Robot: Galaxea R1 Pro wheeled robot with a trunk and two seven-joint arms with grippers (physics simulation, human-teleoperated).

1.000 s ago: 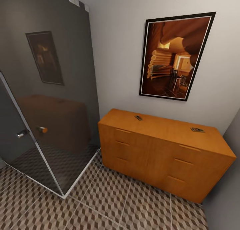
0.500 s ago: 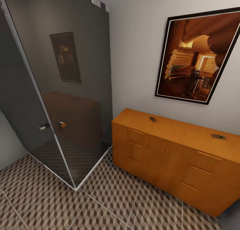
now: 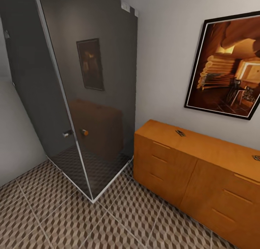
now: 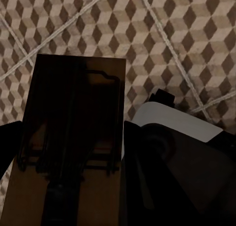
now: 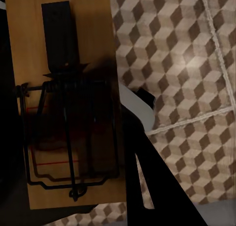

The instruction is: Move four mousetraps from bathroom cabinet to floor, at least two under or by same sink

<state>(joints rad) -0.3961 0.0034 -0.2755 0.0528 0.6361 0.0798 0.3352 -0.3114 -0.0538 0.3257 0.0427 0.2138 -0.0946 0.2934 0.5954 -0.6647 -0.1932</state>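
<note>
A: Left pincer point(image 4: 73, 152) first. State?

B: Pinching a mousetrap. The left-held mousetrap point(image 4: 73, 137) lies flat between the dark fingers point(image 4: 147, 177), board in shadow, its wire bar across the middle. The cube-pattern bathroom floor point(image 4: 172, 34) is well below it, pale grout lines crossing.

A: Right pincer point(image 5: 66, 108)?

B: Also pressed onto a trap. The right-held mousetrap point(image 5: 64, 98) is better lit: tan board, dark metal plate at one end, wire spring and loop over the other, faint red lines on the wood. A dark finger point(image 5: 147, 172) runs along one long edge. The same tiled floor is beneath it.

A: Remaining traps?

B: Head view: two on the flat top of the cabinet point(image 3: 191, 169). The near-left mousetrap point(image 3: 180, 133) sits toward the cabinet's left end, close to the wall. The far-right mousetrap point(image 3: 256, 157) is at the picture's right edge, partly cut off. They are well apart.

A: Surroundings?

B: The cabinet stands against a pale wall under a framed picture point(image 3: 227, 66). To its left is a dark glass shower enclosure point(image 3: 86, 97) with a small round knob point(image 3: 84, 132); the glass reflects the cabinet and picture.
</note>
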